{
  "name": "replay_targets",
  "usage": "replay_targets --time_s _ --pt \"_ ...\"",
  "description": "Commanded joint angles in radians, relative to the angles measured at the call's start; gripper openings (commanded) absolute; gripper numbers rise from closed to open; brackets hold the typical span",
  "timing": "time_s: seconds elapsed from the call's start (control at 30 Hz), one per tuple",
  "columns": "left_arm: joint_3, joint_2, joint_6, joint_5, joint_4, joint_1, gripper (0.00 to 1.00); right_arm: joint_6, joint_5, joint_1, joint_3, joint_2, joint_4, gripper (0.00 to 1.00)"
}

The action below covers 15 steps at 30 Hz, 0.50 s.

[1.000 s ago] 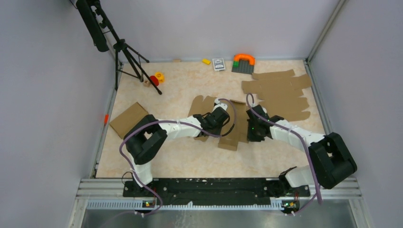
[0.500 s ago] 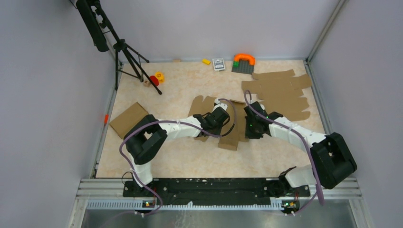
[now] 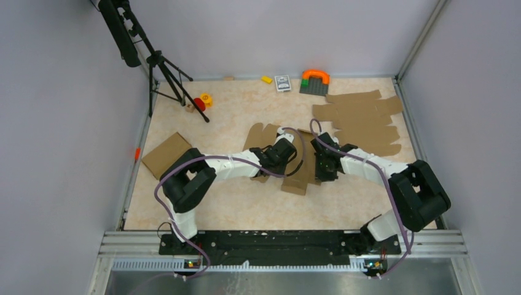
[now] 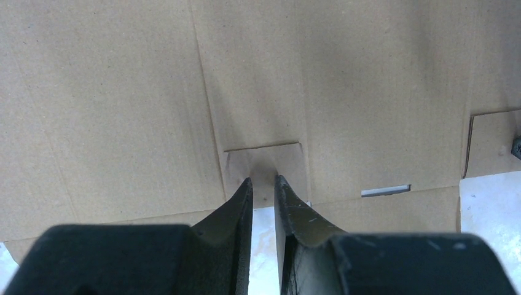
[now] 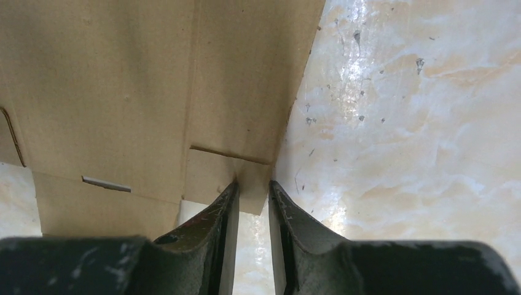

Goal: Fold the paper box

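Brown paper box (image 3: 301, 178) lies at centre of table (image 3: 233, 203), between both arms | left gripper (image 4: 263, 184) nearly closed, over left tab (image 4: 264, 163) | right gripper (image 5: 253, 187) part open over right tab (image 5: 228, 175), having moved inward | side walls still flat.

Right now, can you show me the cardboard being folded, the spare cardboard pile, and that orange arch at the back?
paper box (image 3: 296, 183): top view, its near end between the arms.
pile of cardboard sheets (image 3: 362, 123): top view, the pile's middle.
orange arch (image 3: 316, 73): top view, the arch's crown.
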<state>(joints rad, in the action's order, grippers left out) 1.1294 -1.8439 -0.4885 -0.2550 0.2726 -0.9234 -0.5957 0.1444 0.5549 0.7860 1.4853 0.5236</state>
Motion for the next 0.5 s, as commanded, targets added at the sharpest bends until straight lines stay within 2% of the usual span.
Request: replay_targets --time_s 0.0,0.3,0.47 --pt "-0.028 -0.016 0.008 0.019 0.082 0.006 0.20 0.010 0.057 0.011 -0.003 0.028 -0.006 0.26" --pt "-0.055 0.005 -0.016 0.057 0.115 -0.017 0.18 0.053 0.068 0.069 -0.031 -0.004 0.054 0.26" --pt "-0.099 0.046 -0.056 0.060 0.135 -0.052 0.18 0.016 0.059 0.108 -0.087 -0.054 0.074 0.25"
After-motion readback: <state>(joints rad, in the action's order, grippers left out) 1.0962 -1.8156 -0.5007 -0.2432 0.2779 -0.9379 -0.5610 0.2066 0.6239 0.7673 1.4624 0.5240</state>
